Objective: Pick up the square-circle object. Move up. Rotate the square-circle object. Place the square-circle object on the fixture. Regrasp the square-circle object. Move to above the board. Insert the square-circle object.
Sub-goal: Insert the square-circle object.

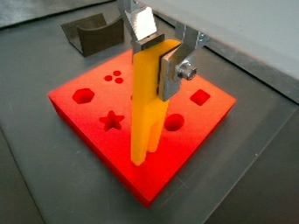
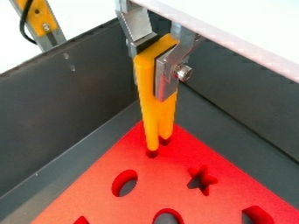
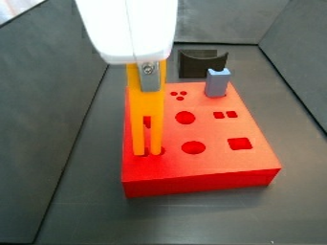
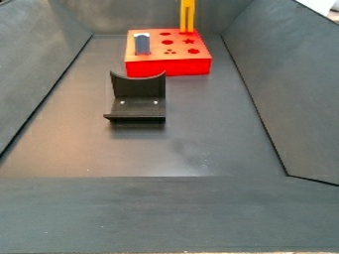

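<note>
1. We saw the gripper [image 1: 160, 54] above the board [image 1: 187, 149], its jaws closed on the top end of the bar [image 1: 147, 105], the flat silver fingers [image 1: 174, 73] pressed against opposite sides of it.
2. The bar hung upright, yellow on its broad face with an orange tint along one side; in a wrist view [image 2: 156, 101] its lower end met the board's top face at a small cutout near the board's corner.
3. In a side view the bar [image 3: 144, 120] stood over the board [image 3: 205, 163] near its 9 o'clock edge; how deep the tip sat in the cutout we could not tell.
4. The board was a flat red slab with darker cutouts: a star [image 1: 112, 121], a hexagon [image 1: 83, 94], circles and squares.
5. A pale blue-grey block [image 3: 219, 82] stood upright at the board's 1 o'clock corner in that side view, apart from the bar.
6. The fixture [image 4: 135, 97] sat on the dark floor [image 4: 172, 149], at 6 o'clock of the board [image 4: 169, 52] in a side view and well apart from it; in another side view the fixture [image 3: 198, 63] lay just beyond the board at 12 o'clock.
7. In the distant side view only the bar [image 4: 187, 15] showed, rising from the board's far edge; the gripper was out of frame there.
</note>
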Available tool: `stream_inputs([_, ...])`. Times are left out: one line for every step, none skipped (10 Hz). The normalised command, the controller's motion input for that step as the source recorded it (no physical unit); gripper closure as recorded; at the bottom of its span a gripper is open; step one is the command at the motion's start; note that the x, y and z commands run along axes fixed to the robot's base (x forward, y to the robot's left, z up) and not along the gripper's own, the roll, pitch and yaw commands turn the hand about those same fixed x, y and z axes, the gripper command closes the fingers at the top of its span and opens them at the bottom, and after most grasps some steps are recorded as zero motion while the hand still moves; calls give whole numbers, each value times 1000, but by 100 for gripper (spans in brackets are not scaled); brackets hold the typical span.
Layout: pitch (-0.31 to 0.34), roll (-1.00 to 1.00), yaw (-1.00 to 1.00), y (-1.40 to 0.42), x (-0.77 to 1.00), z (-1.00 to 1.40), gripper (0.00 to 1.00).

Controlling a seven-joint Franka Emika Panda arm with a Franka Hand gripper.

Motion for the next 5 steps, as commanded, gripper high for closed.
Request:
stream_inputs([-150, -13, -11, 74, -23, -146, 100])
stream_inputs([-137, -31, -17, 129, 0, -94, 100])
stream_inputs([-113, -29, -34, 143, 0, -100, 100])
stream_inputs([-100, -26, -60, 169, 9, -123, 100])
stream_inputs([-84, 0, -83, 71, 20, -197, 100])
